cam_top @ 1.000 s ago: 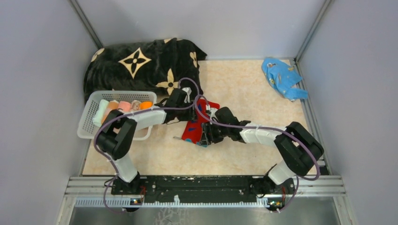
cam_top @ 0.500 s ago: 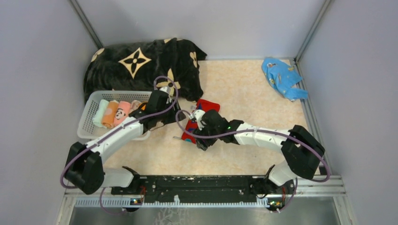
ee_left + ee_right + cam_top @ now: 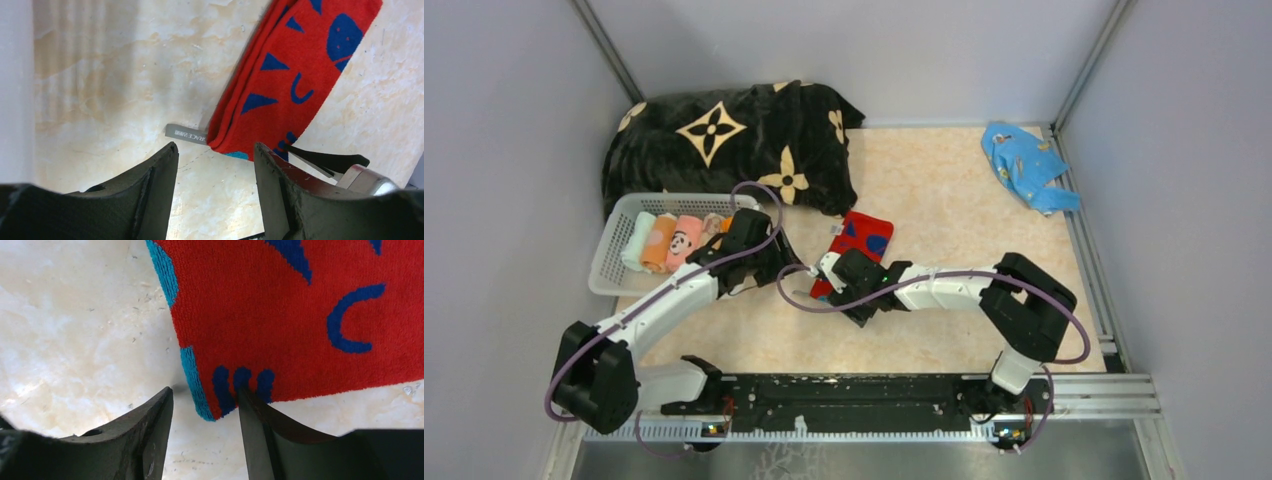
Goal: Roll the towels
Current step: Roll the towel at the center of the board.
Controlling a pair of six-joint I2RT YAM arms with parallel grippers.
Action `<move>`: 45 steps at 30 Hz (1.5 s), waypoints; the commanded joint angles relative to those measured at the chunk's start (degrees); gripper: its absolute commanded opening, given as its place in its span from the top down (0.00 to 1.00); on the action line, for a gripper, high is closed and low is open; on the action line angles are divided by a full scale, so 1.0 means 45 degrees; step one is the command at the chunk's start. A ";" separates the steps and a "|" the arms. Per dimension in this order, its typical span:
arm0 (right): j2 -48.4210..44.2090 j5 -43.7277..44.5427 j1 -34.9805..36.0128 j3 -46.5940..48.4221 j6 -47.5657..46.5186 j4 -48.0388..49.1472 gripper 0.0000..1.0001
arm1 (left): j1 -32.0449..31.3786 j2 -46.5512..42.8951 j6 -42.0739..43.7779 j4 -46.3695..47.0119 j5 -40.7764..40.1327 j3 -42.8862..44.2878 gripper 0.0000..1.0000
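A folded red-and-teal printed towel (image 3: 861,243) lies flat on the table; it also shows in the left wrist view (image 3: 295,75) and the right wrist view (image 3: 300,315). My left gripper (image 3: 771,262) is open and empty, just left of the towel's near end (image 3: 215,150). My right gripper (image 3: 832,277) is open, with the towel's near teal-edged corner between its jaws (image 3: 205,392); one fingertip (image 3: 245,395) touches the towel's edge. Rolled towels sit in the white basket (image 3: 609,270): pale green (image 3: 637,240), orange (image 3: 660,243), pink with panda (image 3: 685,240).
A large black plush blanket (image 3: 724,135) with beige flowers lies at the back left, behind the basket. A blue cloth (image 3: 1027,165) lies at the back right corner. A grey label (image 3: 186,133) sticks out of the towel's near end.
My left arm has drawn back to the near left, off the towel. My right gripper has turned and lowered at the towel's near corner. The towel is more uncovered.
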 commanded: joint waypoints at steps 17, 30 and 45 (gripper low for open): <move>0.0727 -0.1381 0.0271 -0.0214 0.1839 0.1015 0.85 | 0.0377 -0.0263 -0.2473 0.0043 0.1669 -0.1201 0.37; 0.1047 -0.1687 0.0261 -0.0336 0.3006 0.1651 0.85 | -0.0790 0.0999 -0.5618 0.1389 0.1249 -0.1794 0.37; 0.0326 -0.2204 -0.0244 -0.1196 0.3823 0.2253 0.86 | -0.1847 0.2946 -0.6269 0.0927 -0.0493 -0.1387 0.51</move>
